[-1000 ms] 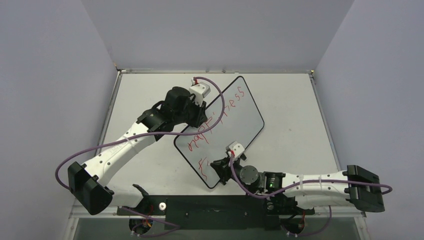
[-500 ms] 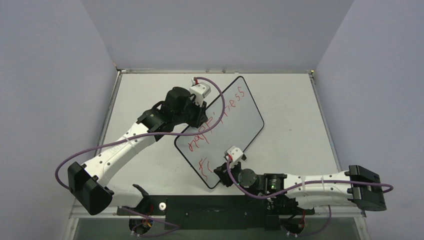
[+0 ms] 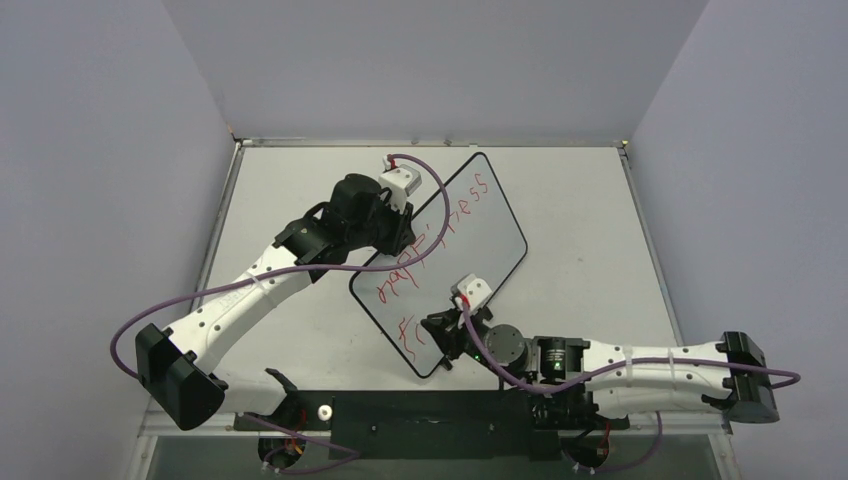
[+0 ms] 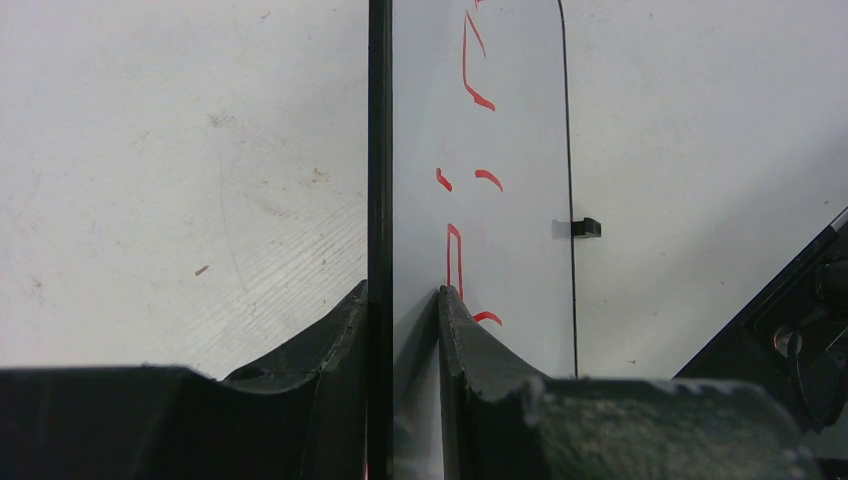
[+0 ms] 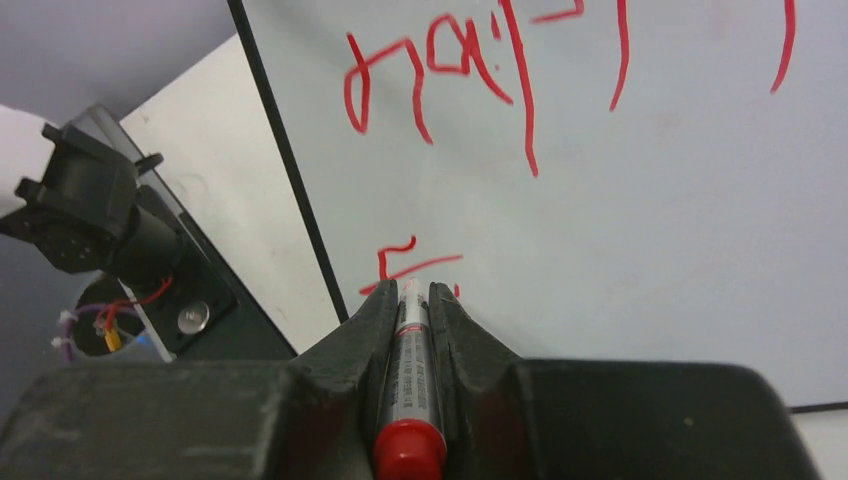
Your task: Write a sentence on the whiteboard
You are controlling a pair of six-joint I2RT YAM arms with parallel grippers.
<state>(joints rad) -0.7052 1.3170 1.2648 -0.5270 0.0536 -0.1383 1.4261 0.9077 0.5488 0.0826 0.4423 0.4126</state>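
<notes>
The left gripper [image 4: 405, 295] pinched the central whiteboard [image 3: 480, 235] at its ten-o'clock rim to steady it, while the right gripper [image 5: 415, 290], clamped on the marker [image 5: 410, 345], worked the tip at seven o'clock, starting the second line of the sentence [image 3: 432, 243].

The left arm [image 3: 250, 290] is being held folded, its elbow being thrust out to the near left and its forearm being angled toward the far middle. The left gripper [image 4: 403, 295] is being pinched narrowly on the rim of the whiteboard [image 4: 500, 140]. The right arm [image 3: 640, 372] is being held low, its elbow being pushed out to the right and its forearm being pointed leftward. The right gripper [image 5: 413, 290] is being clamped on a marker [image 5: 410, 350], one finger on each side of its barrel.
</notes>
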